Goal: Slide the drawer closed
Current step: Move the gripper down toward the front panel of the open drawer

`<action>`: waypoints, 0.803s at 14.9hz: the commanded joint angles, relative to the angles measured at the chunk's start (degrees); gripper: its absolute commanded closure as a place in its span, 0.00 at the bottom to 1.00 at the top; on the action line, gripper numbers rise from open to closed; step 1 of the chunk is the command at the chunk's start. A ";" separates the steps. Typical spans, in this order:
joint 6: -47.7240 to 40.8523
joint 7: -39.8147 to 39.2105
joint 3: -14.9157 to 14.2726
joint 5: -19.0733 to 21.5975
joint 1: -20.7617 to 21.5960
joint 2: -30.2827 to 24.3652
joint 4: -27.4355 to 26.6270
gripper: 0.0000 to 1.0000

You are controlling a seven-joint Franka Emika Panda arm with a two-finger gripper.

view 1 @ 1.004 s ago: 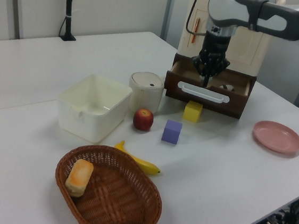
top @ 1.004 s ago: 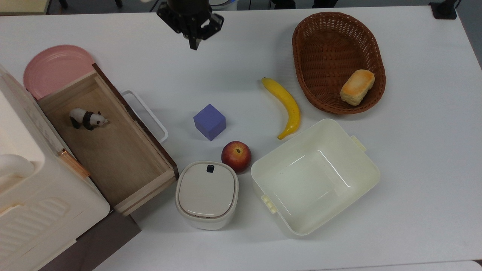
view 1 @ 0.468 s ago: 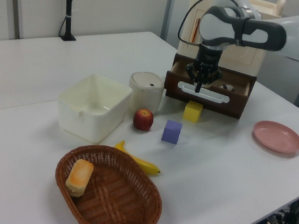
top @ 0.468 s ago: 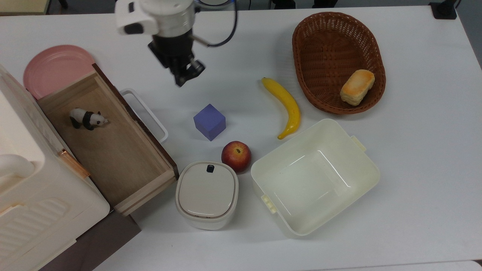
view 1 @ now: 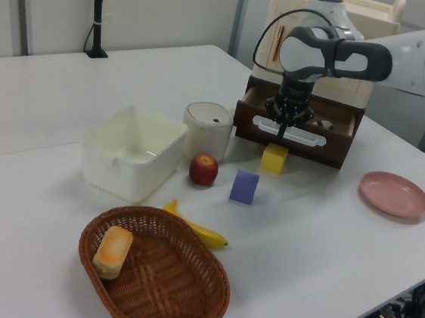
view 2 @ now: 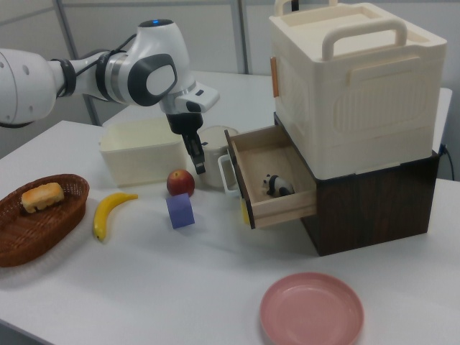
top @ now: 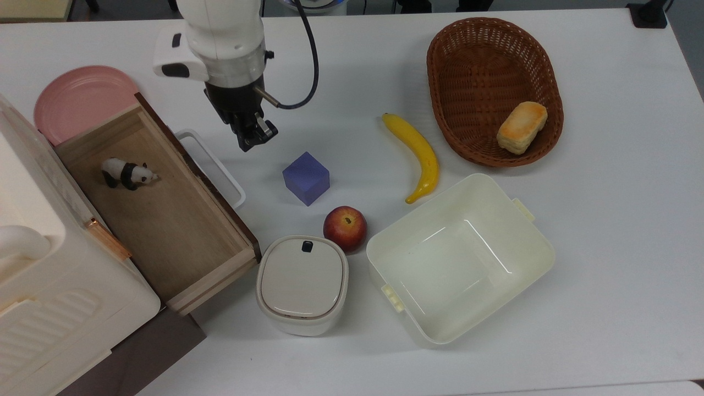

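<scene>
The light-wood drawer with the dark brown front panel (top: 148,203) stands pulled well out of the dark brown cabinet under the cream plastic box, at about nine o'clock in the top view, with a small black-and-white panda figure (top: 128,173) lying in it. Its white loop handle (top: 214,168) juts toward the middle of the white table (top: 605,247). The robot's hand (top: 250,144) hangs just beyond that handle at roughly eleven o'clock in the top view, pointing down, its two fingers pressed close together and holding nothing; it touches neither the handle nor the purple foam cube (top: 306,177) near it.

The step in hand appears to be the approach before the push. To do it well, the hand should probably come lower until the fingers are level with the front panel, then meet the panel or handle near its middle. An off-centre push would likely skew the drawer in its runners. The push should run straight along the drawer's length, toward the cabinet, steadily so the panda does not tumble.
</scene>
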 commanded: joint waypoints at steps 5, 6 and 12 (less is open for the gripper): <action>4.43 1.94 -2.06 0.01 0.99 1.98 -0.52 1.00; 4.60 1.94 -2.15 0.10 0.91 1.99 -0.52 1.00; 8.65 1.33 -5.75 1.24 1.08 3.03 -0.34 1.00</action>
